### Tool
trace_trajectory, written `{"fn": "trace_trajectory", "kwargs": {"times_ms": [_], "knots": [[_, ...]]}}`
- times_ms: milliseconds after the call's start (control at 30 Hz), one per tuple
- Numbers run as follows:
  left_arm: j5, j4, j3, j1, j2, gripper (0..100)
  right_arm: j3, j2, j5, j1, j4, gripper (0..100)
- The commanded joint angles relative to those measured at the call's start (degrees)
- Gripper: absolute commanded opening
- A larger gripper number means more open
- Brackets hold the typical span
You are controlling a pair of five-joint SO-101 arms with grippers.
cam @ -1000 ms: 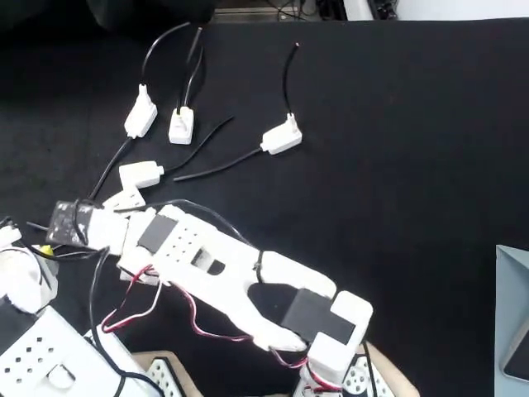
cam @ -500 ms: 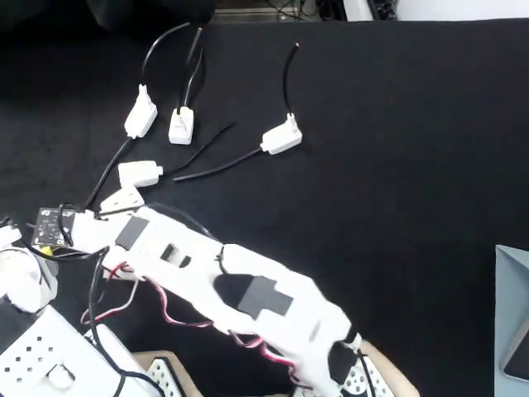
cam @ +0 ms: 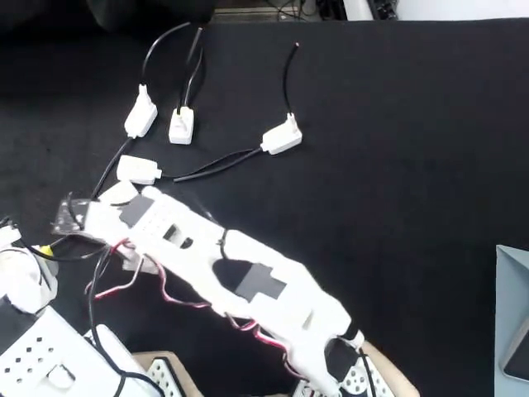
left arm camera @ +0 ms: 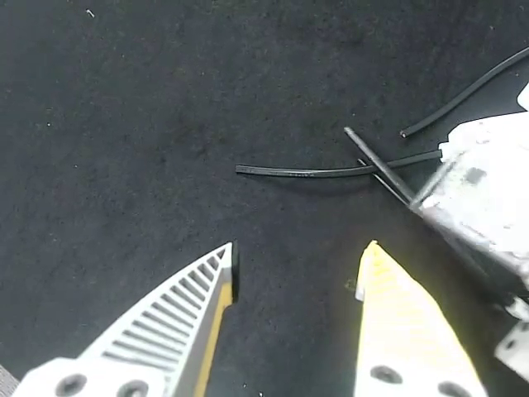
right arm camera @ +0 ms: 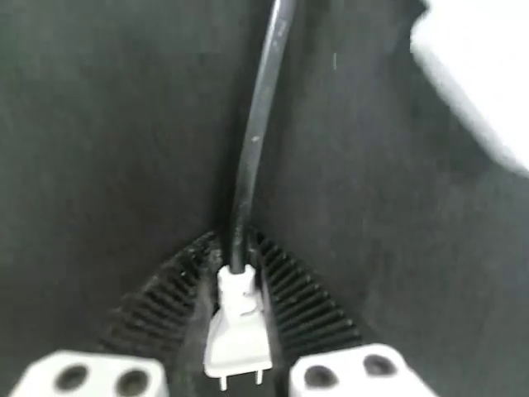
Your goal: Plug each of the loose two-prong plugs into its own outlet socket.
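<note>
The right wrist view gives what the high view hides. The right end effector [right arm camera: 235,245] is clamped shut on a white two-prong plug [right arm camera: 238,331]. Its ribbed fingers press in from both sides where the plug's black cord [right arm camera: 256,124] leaves the body, and the prongs point back toward the camera.

From above, the right arm [cam: 215,269] lies stretched across the black worktop [cam: 397,165], and its wrist covers that grip. The wrist ends well to the lower left of the lone white connector [cam: 282,139]. It is just beside a flat connector [cam: 138,170], which lies left of the lone one. Up and to the left of the lone connector sit a slanted connector [cam: 140,116] and a squarer connector [cam: 181,126], each trailing a dark cord.

The left wrist view shows the left end effector [left arm camera: 302,252] spread wide over bare worktop, holding nothing. A loose black cord [left arm camera: 314,172] lies beyond its fingertips. In the high view the left arm [cam: 33,331] sits farther from the lone connector than the right wrist does.
</note>
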Motion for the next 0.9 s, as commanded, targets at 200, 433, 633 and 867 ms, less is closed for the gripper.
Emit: {"fn": "trace_trajectory", "kwargs": {"times_ms": [200, 433, 633, 867], "knots": [[0.0, -0.7, -0.5, 0.0, -0.3, 24, 9.8, -12.1, 0.4, 10.8, 12.0, 1.1], [0.4, -0.7, -0.9, 0.7, -0.3, 25, 30.9, -32.6, 0.4, 19.6, 6.1, 1.1], [6.9, 1.8, -0.9, 10.4, -0.3, 25, 38.5, -42.6, 0.4, 31.1, 2.1, 1.2], [13.5, -2.2, 0.1, 18.7, -0.3, 25, 38.8, -43.4, 0.4, 45.0, -2.4, 1.2]]}}
